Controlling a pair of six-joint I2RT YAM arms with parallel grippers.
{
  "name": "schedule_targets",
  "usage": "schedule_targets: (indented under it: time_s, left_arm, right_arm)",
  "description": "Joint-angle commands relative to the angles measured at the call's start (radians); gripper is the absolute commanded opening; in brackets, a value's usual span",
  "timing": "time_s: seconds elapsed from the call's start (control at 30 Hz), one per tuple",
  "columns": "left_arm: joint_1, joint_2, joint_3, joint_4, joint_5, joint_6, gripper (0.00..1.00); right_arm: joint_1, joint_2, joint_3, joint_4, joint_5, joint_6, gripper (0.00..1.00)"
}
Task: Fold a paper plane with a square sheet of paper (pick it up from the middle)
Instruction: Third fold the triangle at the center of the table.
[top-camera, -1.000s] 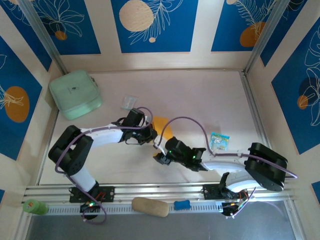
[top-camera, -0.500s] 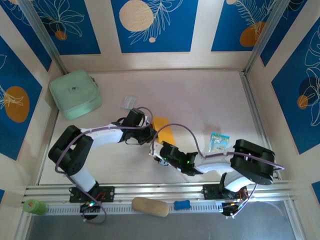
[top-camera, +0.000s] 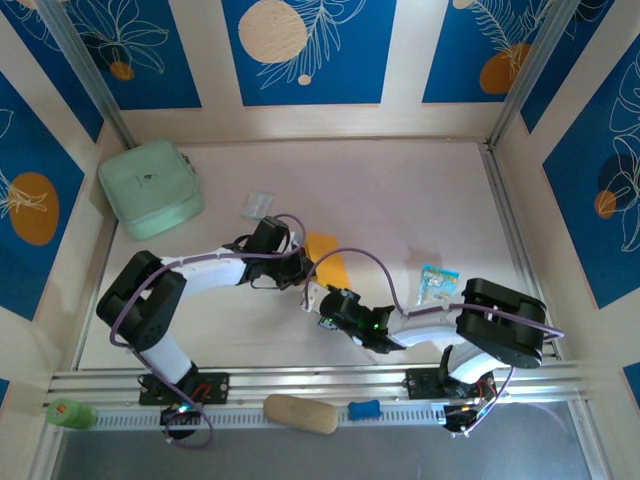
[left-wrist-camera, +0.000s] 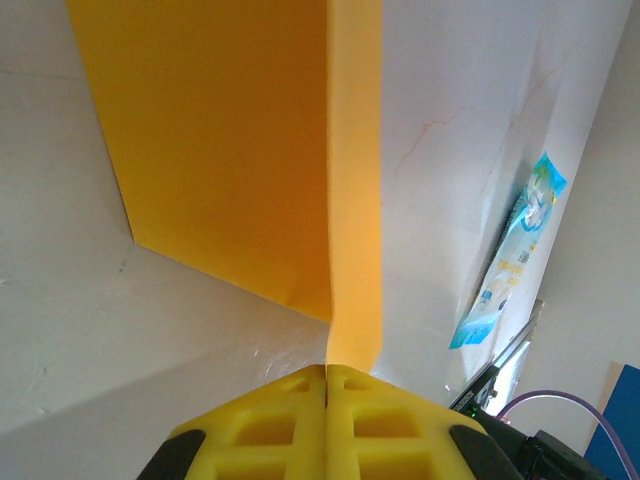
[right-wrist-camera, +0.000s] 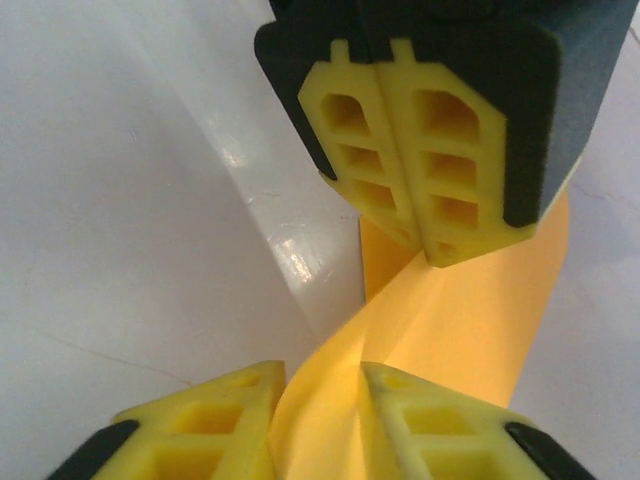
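The left gripper (left-wrist-camera: 327, 372) clamps the square sheet of paper (left-wrist-camera: 225, 150) — its upper edge is cut off. The right gripper (right-wrist-camera: 322, 390) straddles a raised fold; whether it pinches, I cannot tell.

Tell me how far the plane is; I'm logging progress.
Done: the square sheet of paper shows one straight crease. In hand: the left gripper is shut on its edge; the right gripper straddles it, jaws apart. Remaining: nose folds and wings; no dart shape yet.
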Motion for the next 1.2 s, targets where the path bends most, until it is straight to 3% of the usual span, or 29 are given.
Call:
schedule_targets:
  time_s: [0.0,0.3,0.4,0.53,0.7,0.97,1.17]
  left_arm:
    - [0.009,-0.031,-0.01,-0.003,0.013,-0.009,0.0]
    - [0.009,-0.042,-0.004,-0.026,0.0,0.0,0.0]
    - [0.011,-0.052,0.002,-0.05,-0.019,0.01,0.09]
    - [0.023,-0.097,0.018,-0.125,-0.073,0.044,0.28]
    - [0.039,-0.203,0.033,-0.258,-0.218,0.096,0.5]
    - [0.077,-0.284,0.028,-0.311,-0.265,0.126,0.53]
    - [0.086,-0.278,0.027,-0.296,-0.246,0.136,0.45]
  right_arm:
    - [0.001,-0.031,-0.01,0.029,0.032,0.019,0.19]
    - [-0.014,-0.068,-0.012,-0.014,0.014,0.066,0.04]
    - [-0.02,-0.091,-0.009,-0.043,-0.025,0.09,0.03]
    - [-0.054,-0.119,0.02,-0.143,-0.206,0.174,0.03]
    - [-0.117,-0.126,0.062,-0.218,-0.451,0.342,0.03]
    - [-0.298,-0.011,0.177,-0.315,-0.934,0.619,0.03]
    - [-0.315,0.028,0.15,-0.203,-1.047,0.706,0.03]
